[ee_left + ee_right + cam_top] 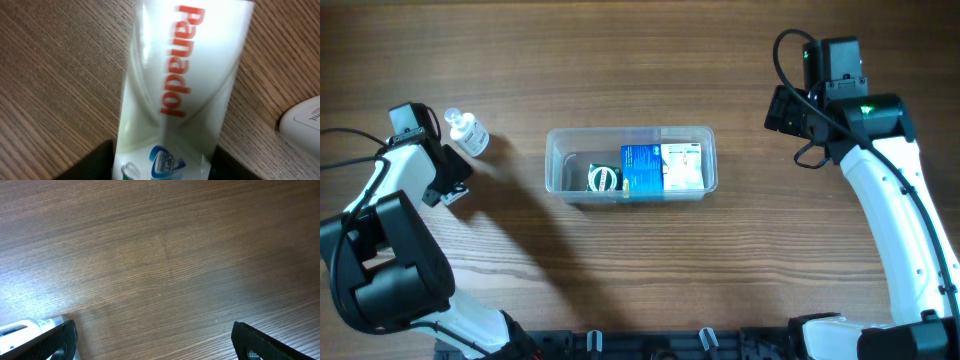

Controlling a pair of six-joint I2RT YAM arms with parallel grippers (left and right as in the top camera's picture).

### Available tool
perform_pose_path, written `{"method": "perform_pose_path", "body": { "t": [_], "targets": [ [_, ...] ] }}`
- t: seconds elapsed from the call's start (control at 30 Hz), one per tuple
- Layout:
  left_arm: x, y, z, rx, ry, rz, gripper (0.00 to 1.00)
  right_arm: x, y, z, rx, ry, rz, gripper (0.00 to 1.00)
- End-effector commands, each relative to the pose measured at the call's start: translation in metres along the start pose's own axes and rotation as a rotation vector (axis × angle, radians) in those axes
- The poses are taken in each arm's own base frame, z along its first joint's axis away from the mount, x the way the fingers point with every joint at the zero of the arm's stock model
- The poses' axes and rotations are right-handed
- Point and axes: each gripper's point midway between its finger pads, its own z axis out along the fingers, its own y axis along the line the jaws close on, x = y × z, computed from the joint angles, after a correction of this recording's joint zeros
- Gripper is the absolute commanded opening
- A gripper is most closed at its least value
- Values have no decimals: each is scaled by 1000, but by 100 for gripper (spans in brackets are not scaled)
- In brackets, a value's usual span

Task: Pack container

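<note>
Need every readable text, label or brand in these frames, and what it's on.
"Panadol", red letters, on the white cardboard box in the left wrist view.
Blue badge lower on that box: blurred, unreadable.
Blue carton and white carton in the clear plastic tub: print too small.
Small clear bottle label: too small.

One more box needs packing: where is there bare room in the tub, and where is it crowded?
Inside the container, only the left end is bare, between its left wall and the roll. From the roll rightward it is crowded: blue box, then white box, filling the right half. The table right of it is bare.
</note>
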Motion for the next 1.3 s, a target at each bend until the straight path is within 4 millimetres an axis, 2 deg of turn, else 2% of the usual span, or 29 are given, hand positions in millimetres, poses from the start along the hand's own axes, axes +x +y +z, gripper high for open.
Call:
{"method": "perform_pose_path", "body": {
  "t": [0.0,0.13,0.23,0.33,0.47,0.5,0.6,0.67,0.73,0.87,0.97,1.07,1.1,1.17,1.27],
  "targets": [
    [6,1,6,1,26,-4,50,-2,-3,-2,16,-13,-10,100],
    [9,3,4,-6,39,-3,45,-2,-3,-2,16,-13,-10,99],
    [12,6,-5,-8,45,-2,45,-2,-3,-2,16,-13,-10,100],
    [7,8,-27,5,15,-8,43,-2,-3,-2,16,-13,-10,100],
    [-5,12,-69,44,-72,-26,41,-2,-3,-2,16,-13,-10,100],
    [-7,14,-86,58,-104,-32,41,-2,-3,-2,16,-13,-10,100],
    [-14,19,-121,96,-190,-49,43,-2,-3,-2,16,-13,-10,100],
    [-20,19,-153,158,-274,-65,45,-2,-3,-2,16,-13,-10,100],
    [-22,7,-192,298,-357,-65,45,-2,-3,-2,16,-13,-10,100],
    [-14,-24,-279,655,-512,3,54,-2,-3,-2,16,-13,-10,100],
    [-2,-40,-321,836,-567,82,56,-2,-3,-2,16,-13,-10,100],
    [6,-48,-336,912,-584,151,53,-2,-3,-2,16,-13,-10,100],
    [9,-48,-335,907,-586,181,47,-2,-3,-2,16,-13,-10,100],
    [15,-47,-323,883,-536,186,41,-2,-3,-2,16,-13,-10,100],
    [36,-41,-288,801,-365,148,37,-2,-3,-2,16,-13,-10,100]
  ]
}}
